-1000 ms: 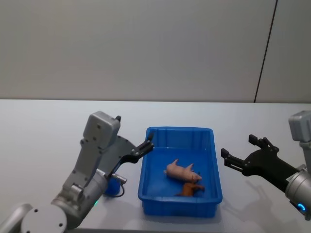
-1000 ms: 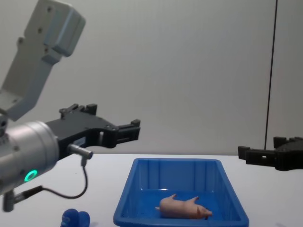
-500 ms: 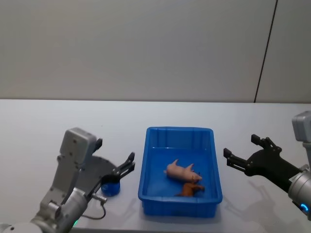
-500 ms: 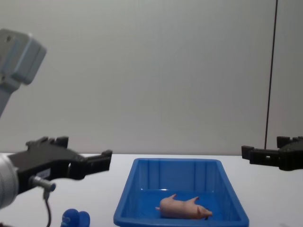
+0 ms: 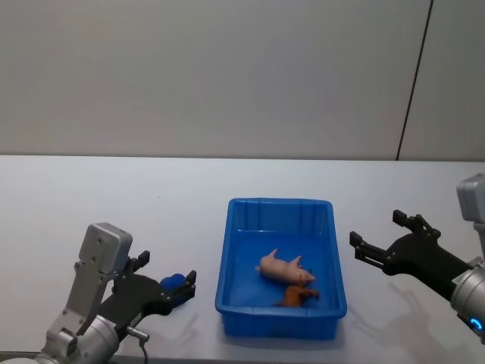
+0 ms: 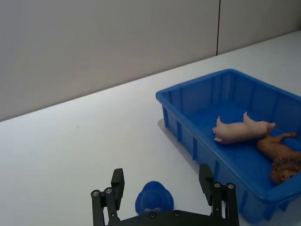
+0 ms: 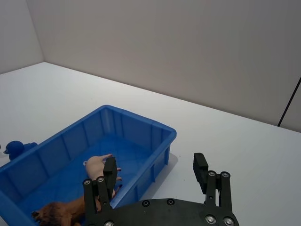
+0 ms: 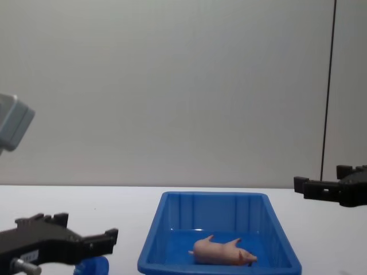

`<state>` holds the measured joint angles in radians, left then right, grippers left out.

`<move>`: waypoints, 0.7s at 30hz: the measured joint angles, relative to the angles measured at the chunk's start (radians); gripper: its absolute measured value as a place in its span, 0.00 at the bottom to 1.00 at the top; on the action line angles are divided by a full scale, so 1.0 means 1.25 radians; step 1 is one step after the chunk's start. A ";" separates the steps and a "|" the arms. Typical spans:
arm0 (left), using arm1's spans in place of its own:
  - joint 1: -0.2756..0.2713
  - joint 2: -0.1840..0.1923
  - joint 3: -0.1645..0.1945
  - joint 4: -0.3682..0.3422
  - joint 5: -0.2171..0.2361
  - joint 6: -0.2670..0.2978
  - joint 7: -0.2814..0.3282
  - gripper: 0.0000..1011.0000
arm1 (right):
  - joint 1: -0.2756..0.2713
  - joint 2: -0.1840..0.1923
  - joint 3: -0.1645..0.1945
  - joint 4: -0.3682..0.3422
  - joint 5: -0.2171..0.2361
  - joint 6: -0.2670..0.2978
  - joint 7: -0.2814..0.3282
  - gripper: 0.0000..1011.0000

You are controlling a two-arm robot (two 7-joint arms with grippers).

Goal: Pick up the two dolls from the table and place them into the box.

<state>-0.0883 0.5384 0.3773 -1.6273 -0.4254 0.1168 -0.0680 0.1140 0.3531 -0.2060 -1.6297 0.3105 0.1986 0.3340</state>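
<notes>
The blue box (image 5: 225, 267) stands on the white table with the pink pig (image 5: 284, 266) and the brown animal (image 5: 298, 296) lying inside. The pig (image 8: 221, 252) lies on its side. Left of the box, the rounded blue figure (image 5: 173, 283) sits on the table. My left gripper (image 5: 167, 271) is low over the table and open, with a finger on either side of the blue figure (image 6: 154, 203); I cannot tell whether they touch it. My right gripper (image 5: 377, 230) hovers open and empty to the right of the box (image 7: 136, 118).
The white table (image 5: 114, 197) stretches wide to the left of and behind the box, ending at a plain grey wall. A dark vertical seam (image 5: 413, 83) runs down the wall at the right.
My left arm has dropped and drawn back from beside the box's left rim to the table, so its open fingers now flank the blue figure. The right gripper has barely shifted.
</notes>
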 joint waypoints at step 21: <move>-0.068 -0.012 -0.014 0.118 0.052 0.068 -0.136 0.99 | 0.000 0.001 0.000 0.000 0.000 -0.001 0.000 0.99</move>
<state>-0.1736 0.5235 0.3598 -1.4794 -0.3601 0.2023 -0.2382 0.1136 0.3543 -0.2055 -1.6297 0.3108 0.1976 0.3339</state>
